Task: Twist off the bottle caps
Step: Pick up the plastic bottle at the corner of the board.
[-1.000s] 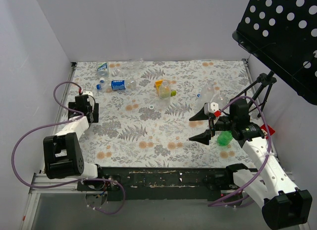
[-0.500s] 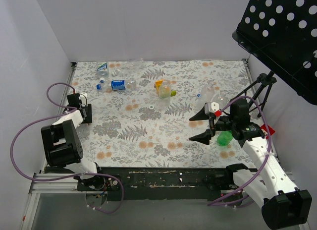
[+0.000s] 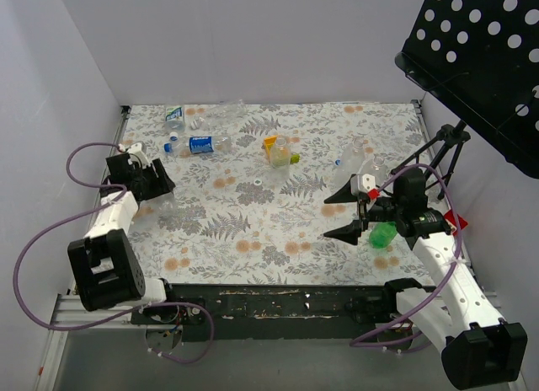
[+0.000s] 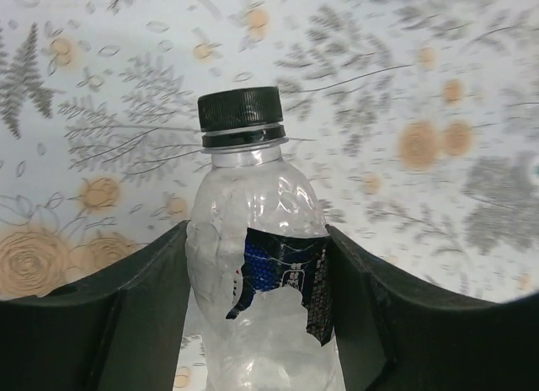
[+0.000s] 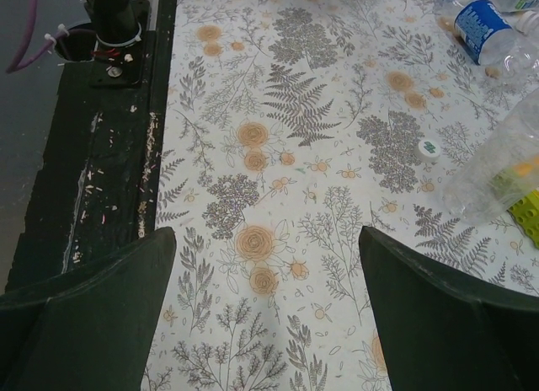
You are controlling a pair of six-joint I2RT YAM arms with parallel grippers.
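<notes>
My left gripper (image 4: pixel 257 235) is shut on a clear crumpled bottle (image 4: pixel 269 324) with a torn blue label. Its fingers (image 4: pixel 143 298) press both sides of the body below the black cap (image 4: pixel 241 110), which sits screwed on. From above, the left gripper (image 3: pixel 158 187) is at the table's left edge. My right gripper (image 3: pixel 341 216) (image 5: pixel 265 315) hangs open over the flowered cloth, empty. A green bottle (image 3: pixel 383 234) lies just right of it. A loose white cap (image 3: pixel 257 182) (image 5: pixel 429 148) lies mid-table.
A blue-labelled bottle (image 3: pixel 202 144) (image 5: pixel 484 24) and another bottle (image 3: pixel 175 115) lie at the back left. A yellowish bottle (image 3: pixel 279 152) stands mid-back and clear bottles (image 3: pixel 362 161) at the right. A black perforated stand (image 3: pixel 480 62) overhangs the right side.
The left gripper has shut on the black-capped bottle, and its arm has swung back and turned toward the table's middle. The right arm has stayed still.
</notes>
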